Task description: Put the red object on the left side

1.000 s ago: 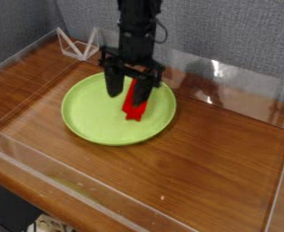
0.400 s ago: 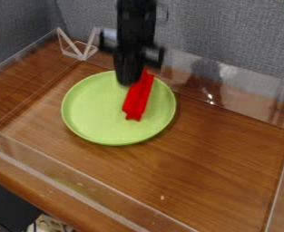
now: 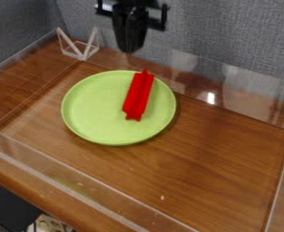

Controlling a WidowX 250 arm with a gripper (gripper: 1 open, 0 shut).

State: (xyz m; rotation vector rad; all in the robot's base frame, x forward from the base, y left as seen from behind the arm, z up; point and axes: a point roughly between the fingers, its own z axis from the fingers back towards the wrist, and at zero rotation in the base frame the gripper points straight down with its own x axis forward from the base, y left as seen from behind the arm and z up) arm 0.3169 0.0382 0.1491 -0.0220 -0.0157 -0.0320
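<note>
Fingers [image 3: 132, 43] blurred, state unclear; red object [image 3: 138, 91] on plate [image 3: 90, 113], left tabletop [image 3: 29, 86] bare.

Black, blocky arm [image 3: 132, 23] with dark fingers [image 3: 132, 41]

From my seat, the gripper [image 3: 131, 43] hangs above the lime-green plate [image 3: 90, 113], clear of the red object [image 3: 139, 91] lying on it. Bare tabletop [image 3: 23, 86] runs left of the plate. The clear plastic walls [image 3: 17, 56] hem that strip in, and a small wire stand [image 3: 73, 42] blocks the back-left corner.
</note>
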